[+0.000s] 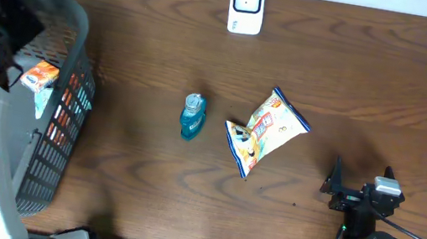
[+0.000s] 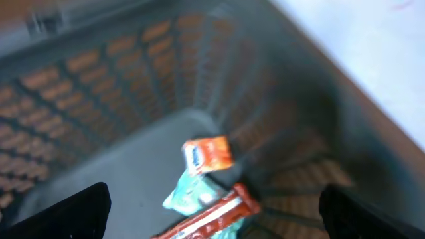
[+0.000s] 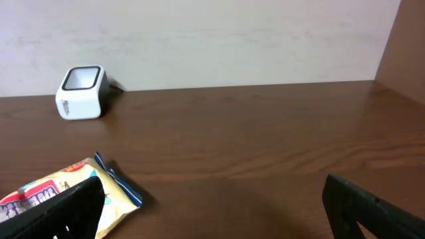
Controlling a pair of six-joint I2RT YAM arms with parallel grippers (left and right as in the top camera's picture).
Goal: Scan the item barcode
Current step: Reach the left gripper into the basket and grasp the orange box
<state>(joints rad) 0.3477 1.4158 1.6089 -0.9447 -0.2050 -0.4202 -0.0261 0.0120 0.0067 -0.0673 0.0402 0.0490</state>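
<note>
Dark brown table (image 1: 374, 67), wavy wood grain all over. The right claw (image 3: 212, 222) is black. Just ahead of it to the left there's a snack bag (image 3: 113, 199), yellow and white with blue edges and red lettering. Further ahead on that side is a white scanner (image 3: 82, 91) with a dark-rimmed window. Beyond the bag, a teal-blue bottle (image 1: 193, 116). Under the black left claw (image 2: 216, 222), a grey lattice basket (image 2: 99, 73) shows an orange packet (image 2: 208, 154), a mint-green wrapper (image 2: 189, 194) and a red bar (image 2: 229, 206).
</note>
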